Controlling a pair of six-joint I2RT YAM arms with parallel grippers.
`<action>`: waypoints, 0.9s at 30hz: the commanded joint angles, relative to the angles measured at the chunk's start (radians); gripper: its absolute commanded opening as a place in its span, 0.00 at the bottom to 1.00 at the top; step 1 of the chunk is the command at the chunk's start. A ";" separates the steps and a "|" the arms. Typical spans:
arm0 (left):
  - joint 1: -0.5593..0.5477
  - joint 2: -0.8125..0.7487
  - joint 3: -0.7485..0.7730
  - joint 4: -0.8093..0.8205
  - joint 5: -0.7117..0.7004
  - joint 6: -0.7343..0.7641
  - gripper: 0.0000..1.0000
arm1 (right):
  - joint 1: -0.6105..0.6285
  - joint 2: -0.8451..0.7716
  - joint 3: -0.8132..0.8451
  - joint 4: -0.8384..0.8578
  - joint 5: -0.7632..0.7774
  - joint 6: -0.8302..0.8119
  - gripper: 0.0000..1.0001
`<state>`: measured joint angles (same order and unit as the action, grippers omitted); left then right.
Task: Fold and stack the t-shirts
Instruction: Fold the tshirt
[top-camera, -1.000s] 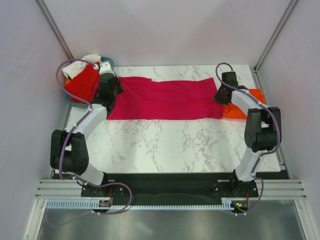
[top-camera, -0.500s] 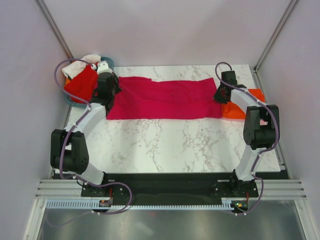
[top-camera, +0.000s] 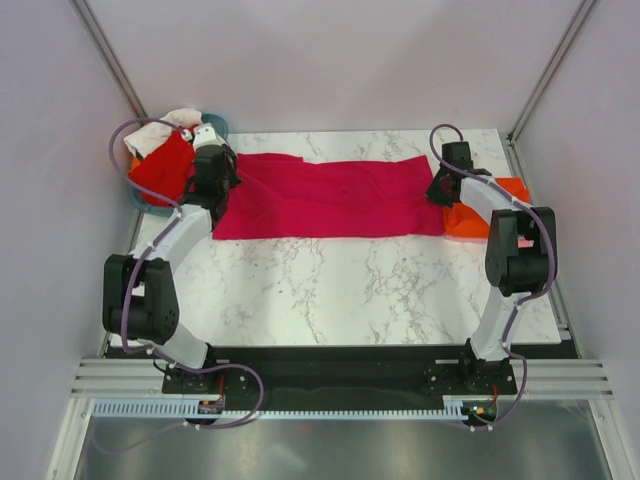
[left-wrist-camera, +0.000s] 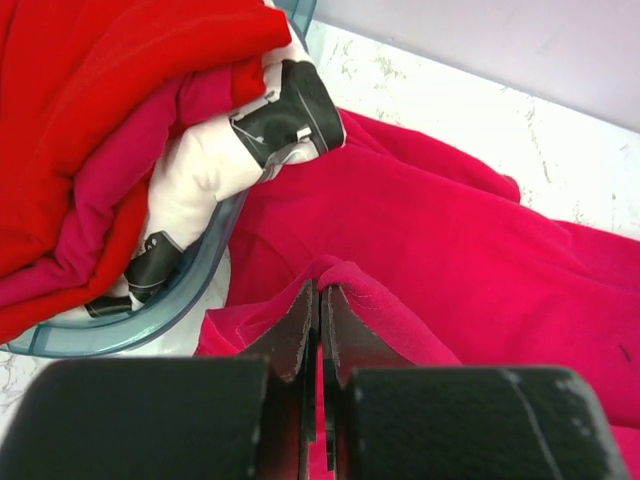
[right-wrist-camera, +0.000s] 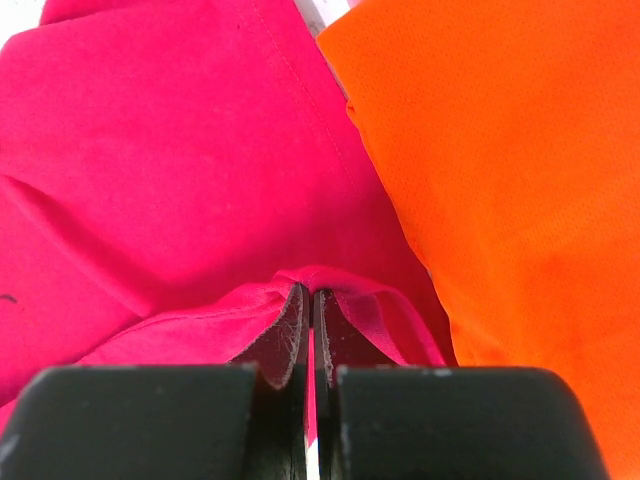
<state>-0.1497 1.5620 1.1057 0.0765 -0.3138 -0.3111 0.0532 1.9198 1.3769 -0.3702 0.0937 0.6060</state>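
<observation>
A magenta-pink t-shirt (top-camera: 330, 197) lies spread flat across the far part of the marble table. My left gripper (top-camera: 218, 190) is shut on its left edge, a fold of pink cloth (left-wrist-camera: 390, 300) pinched between the jaws (left-wrist-camera: 322, 292). My right gripper (top-camera: 440, 195) is shut on the shirt's right edge (right-wrist-camera: 200, 200), with cloth between the jaws (right-wrist-camera: 311, 292). A bright orange t-shirt (top-camera: 490, 212) lies folded at the far right, touching the pink one (right-wrist-camera: 510, 180). Red (top-camera: 160, 168) and white (top-camera: 160, 130) tees sit heaped in the basket.
A teal plastic basket (top-camera: 145, 205) stands at the far left corner, its rim (left-wrist-camera: 160, 315) close beside my left gripper. The enclosure's grey walls stand on both sides. Bare marble table (top-camera: 340, 290) stretches in front of the shirt.
Both grippers have shifted slightly to the left, still holding the pink shirt's edges. The shirt has hardly moved.
</observation>
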 joint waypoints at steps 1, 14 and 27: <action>0.007 0.055 0.049 0.016 -0.008 0.017 0.02 | -0.007 0.031 0.051 0.030 -0.003 0.012 0.00; 0.007 0.204 0.174 -0.006 0.065 0.018 0.02 | -0.021 0.059 0.082 0.034 0.018 0.008 0.00; 0.009 0.240 0.204 -0.043 0.061 0.014 0.02 | -0.030 0.025 0.033 0.074 0.031 0.023 0.00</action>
<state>-0.1459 1.7996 1.2713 0.0364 -0.2489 -0.3111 0.0345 1.9652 1.4223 -0.3443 0.0956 0.6136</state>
